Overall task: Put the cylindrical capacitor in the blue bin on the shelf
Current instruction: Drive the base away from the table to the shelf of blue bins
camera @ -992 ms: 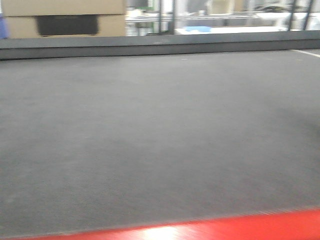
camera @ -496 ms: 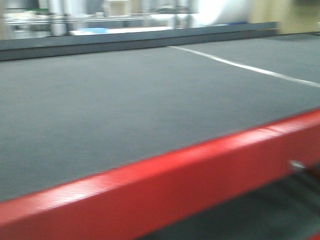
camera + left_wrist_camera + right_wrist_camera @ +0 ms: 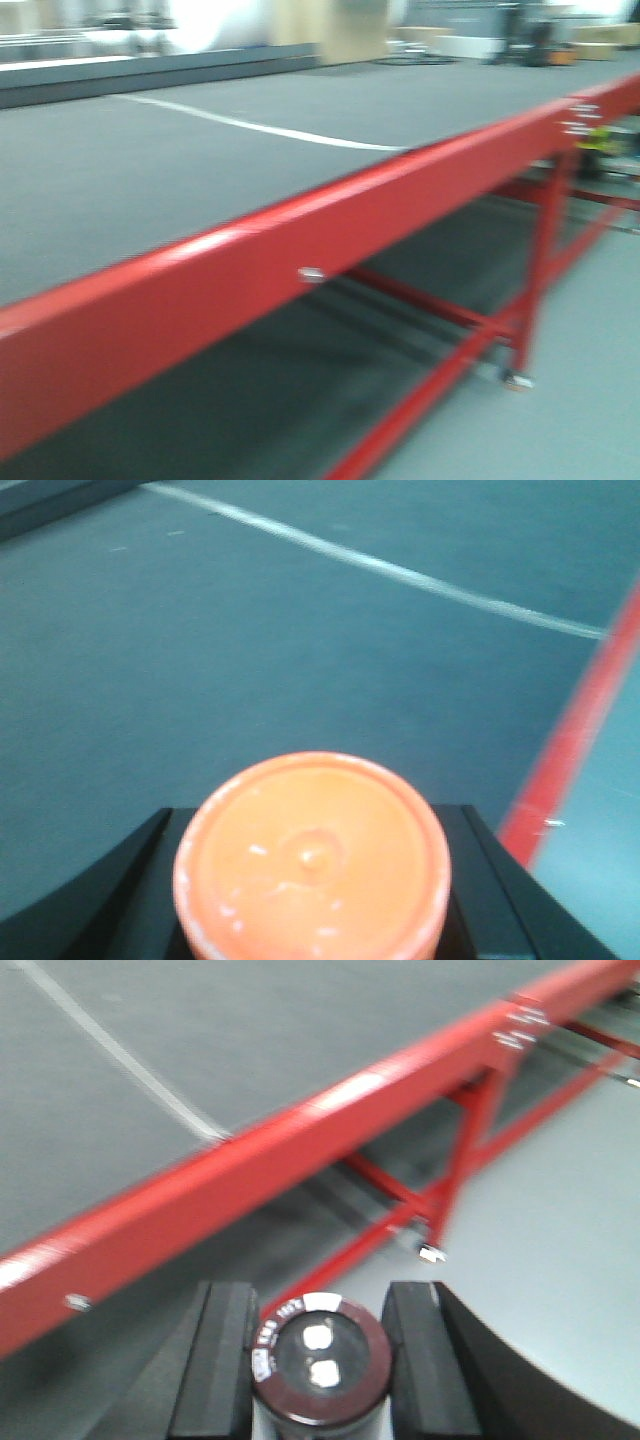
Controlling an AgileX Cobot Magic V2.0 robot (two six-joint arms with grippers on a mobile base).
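The cylindrical capacitor (image 3: 320, 1358) is clamped in the right end effector (image 3: 320, 1305), long axis set along the fingers. An orange-topped cylinder (image 3: 312, 850) is gripped by the left end effector (image 3: 315, 880). No shelf or blue bin is seen ahead, only the red-framed tabletop (image 3: 250, 1175).

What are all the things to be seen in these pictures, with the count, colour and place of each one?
workbench: one, red frame, slanting across the front view
mat: one, grey, covering the workbench top
line: one, white, running across the mat
caster: one, silvery, under a workbench leg
floor: one, grey, right of the workbench
capacitor: one, dark cylinder, between the right claw's pads
orange cylinder: one, orange, in the left claw
left claw: one, black, closed on the orange cylinder
right claw: one, black, closed on the capacitor
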